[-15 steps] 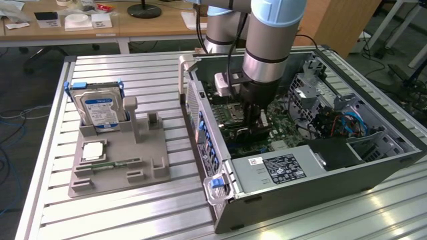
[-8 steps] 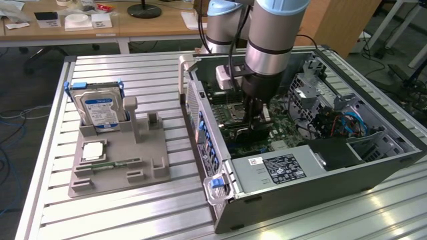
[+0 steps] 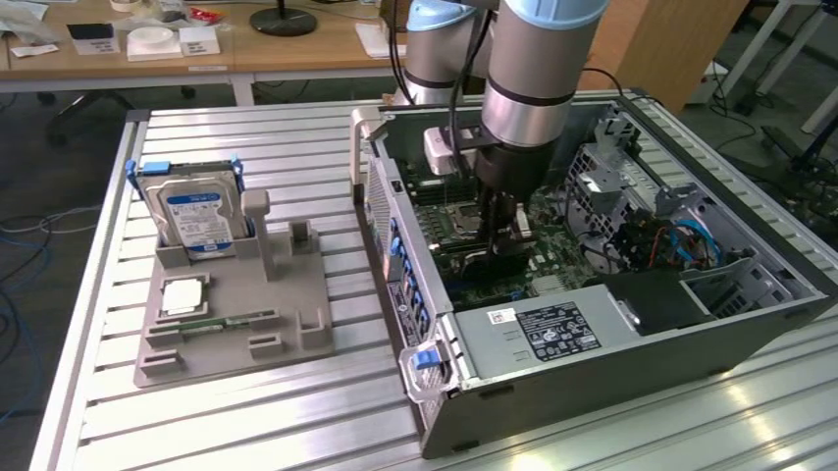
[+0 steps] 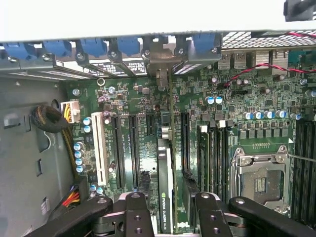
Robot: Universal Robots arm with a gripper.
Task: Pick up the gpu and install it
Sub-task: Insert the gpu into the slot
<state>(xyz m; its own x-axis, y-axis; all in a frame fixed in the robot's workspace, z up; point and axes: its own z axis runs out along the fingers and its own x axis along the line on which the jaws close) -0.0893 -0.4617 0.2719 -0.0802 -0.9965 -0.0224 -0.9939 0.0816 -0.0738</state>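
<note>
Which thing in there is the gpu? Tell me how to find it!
Look inside the open computer case on the metal table, down at the green motherboard. Between the open gripper fingers, the gpu stands on its thin edge in a slot, its metal bracket at the case's back wall. Unlike the empty black slots beside it, it is a dark card with a label.

At the left of the exterior view we see a grey holder [image 3: 235, 329] on the slatted metal counter [image 3: 196, 432], with a silver blue-labelled hard drive [image 3: 196, 218] standing upright in it and a narrow green RAM stick [image 3: 216, 323] lying flat lower down. An open computer case [image 3: 733, 339] sits at right.
</note>
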